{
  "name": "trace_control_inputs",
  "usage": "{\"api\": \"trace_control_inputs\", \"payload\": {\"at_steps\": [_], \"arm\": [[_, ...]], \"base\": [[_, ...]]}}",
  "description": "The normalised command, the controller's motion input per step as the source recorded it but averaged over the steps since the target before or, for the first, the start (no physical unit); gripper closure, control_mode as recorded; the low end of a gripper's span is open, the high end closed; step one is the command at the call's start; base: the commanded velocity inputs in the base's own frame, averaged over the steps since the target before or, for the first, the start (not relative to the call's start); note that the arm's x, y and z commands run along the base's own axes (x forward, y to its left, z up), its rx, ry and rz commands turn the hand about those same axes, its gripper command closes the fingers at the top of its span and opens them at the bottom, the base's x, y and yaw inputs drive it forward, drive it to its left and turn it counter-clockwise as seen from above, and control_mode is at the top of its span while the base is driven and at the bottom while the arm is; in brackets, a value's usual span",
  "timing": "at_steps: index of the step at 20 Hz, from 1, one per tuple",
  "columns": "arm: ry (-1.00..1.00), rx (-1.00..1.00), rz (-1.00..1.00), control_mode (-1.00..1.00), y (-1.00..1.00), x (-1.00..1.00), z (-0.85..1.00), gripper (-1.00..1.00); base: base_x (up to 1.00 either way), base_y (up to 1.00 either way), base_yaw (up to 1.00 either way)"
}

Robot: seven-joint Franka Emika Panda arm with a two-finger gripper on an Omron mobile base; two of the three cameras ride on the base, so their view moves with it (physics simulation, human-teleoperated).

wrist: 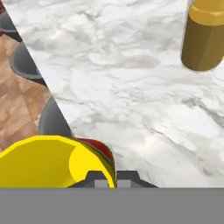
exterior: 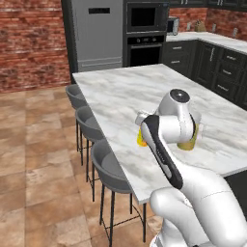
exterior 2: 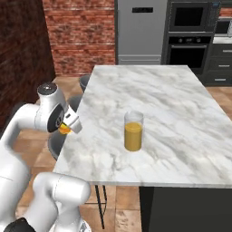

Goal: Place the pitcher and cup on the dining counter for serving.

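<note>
Left base view: I see the surface [exterior: 125, 96], a marble-topped island, with 3 grey stools [exterior: 108, 166] along its near-left edge. My arm's upper joints block most of the working area. The pitcher [exterior: 193, 137] stands on the surface behind the arm, with part of its glass wall and juice visible. A sliver of the yellow cup [exterior: 141, 137] shows at the arm's left side, over the surface near its edge.

Right base view: the pitcher [exterior 2: 133, 131] stands upright on the surface [exterior 2: 149, 104], inboard from the near edge, juice filling its lower half. The pincer [exterior 2: 68, 127] sits at the surface's left edge, with a patch of the cup [exterior 2: 65, 129] showing under it. I cannot tell here whether the cup touches the marble.

Hand view: the pincer [wrist: 111, 177] is clenched on the rim of the cup [wrist: 48, 162], one fingertip [wrist: 98, 178] inside the rim. The cup's red mark faces the surface [wrist: 131, 87]. The pitcher [wrist: 203, 37] stands well apart at upper right.
</note>
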Motion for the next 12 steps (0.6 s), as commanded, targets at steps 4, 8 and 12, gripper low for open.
{"api": "trace_control_inputs", "payload": {"at_steps": [4, 8, 12], "arm": [[0.17, 0.0, -0.14, -1.0, -0.34, 0.99, -0.08, 1.0], [0.03, 0.01, -0.03, -1.0, -0.08, 0.15, 0.0, 1.0], [0.01, 0.0, 0.0, -1.0, 0.0, 0.48, -0.27, 1.0]], "base": [[0.0, 0.0, 0.0], [0.0, 0.0, 0.0], [0.0, 0.0, 0.0]]}}
